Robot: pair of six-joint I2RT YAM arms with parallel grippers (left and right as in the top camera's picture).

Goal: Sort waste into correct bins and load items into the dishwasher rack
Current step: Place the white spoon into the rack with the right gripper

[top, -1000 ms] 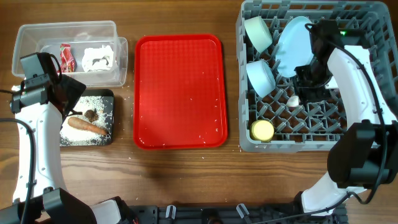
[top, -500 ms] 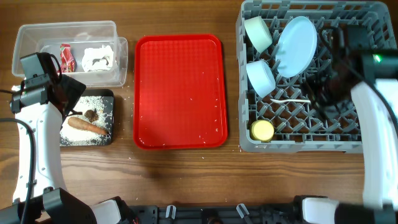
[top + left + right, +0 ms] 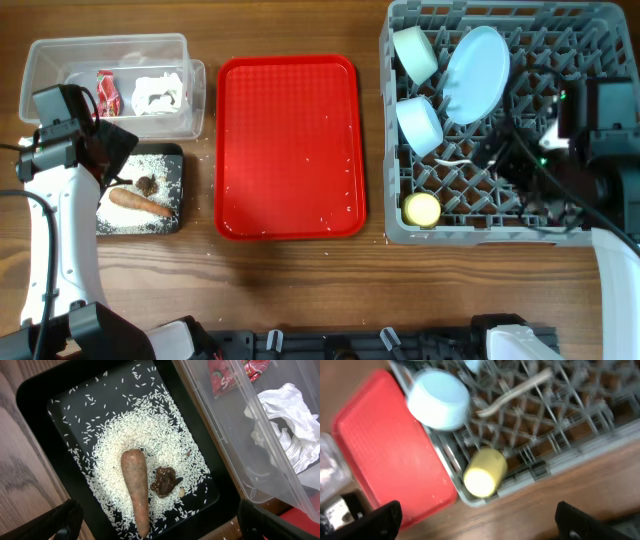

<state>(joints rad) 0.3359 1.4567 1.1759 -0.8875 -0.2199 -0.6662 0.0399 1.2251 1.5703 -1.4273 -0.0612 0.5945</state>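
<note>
Left tool hangs above the black tray, fingers spread wide, nothing between them. Tray sits on the table, touching the front of the clear tub. In the tray: a bed of white rice grains, the orange-brown stick lying on it, and the small brown lump just beside the stick. In the tub: red-and-white wrapper and crumpled tissue, side by side. Red serving tray sits mid-table, between the bins and the grey rack, with a few pale specks on it. Rack holds the pale plate leaning on edge at the back, two small bowls on the left, one behind the other, the yellow cup standing upside down at the front left corner, and the white spoon lying across the pegs just right of the nearer bowl. Right tool is above the rack's right half, fingers wide, empty; its wrist view is blurred.
</note>
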